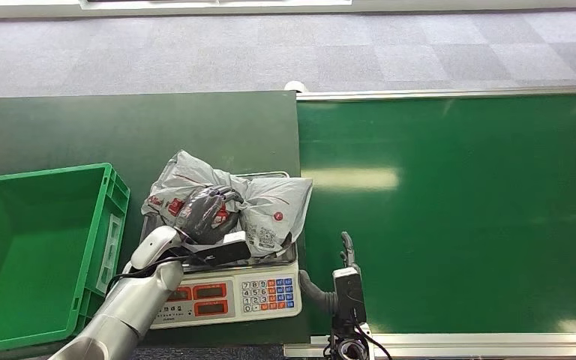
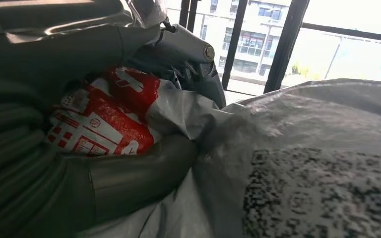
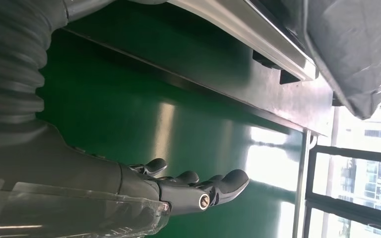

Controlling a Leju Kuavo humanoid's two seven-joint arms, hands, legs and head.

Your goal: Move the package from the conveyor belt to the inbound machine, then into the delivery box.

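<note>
One package [image 1: 259, 206], one weighing scale [image 1: 232, 294], one green crate [image 1: 22, 255] and one green conveyor belt [image 1: 450, 210] lie in front of me, seen from my head camera looking down.

The package is a grey-white plastic mailer bag with red printing and a square printed code. It sits crumpled on the steel platter of the scale, which stands on a dark green table [image 1: 120, 127] just left of the belt. The scale's keypad and three red displays face me. The bag's long axis runs roughly left to right across the platter, and its right end overhangs the platter edge toward the belt.

My left arm reaches up from the lower left, over the scale's front panel. My left hand [image 1: 204, 214] lies on top of the middle of the package, dark fingers curled down over it and closed on the bag. In my left wrist camera, my thick grey thumb [image 2: 144, 171] presses into the plastic beside the red print, with the printed code [image 2: 317, 193] close by.

My right hand [image 1: 346, 259] rests low over the near edge of the belt, just right of the scale, holding nothing. In my right wrist camera its fingers [image 3: 206, 186] stretch out nearly straight and lie close side by side above the glossy green surface.

The crate sits at the left, close beside the package.
</note>
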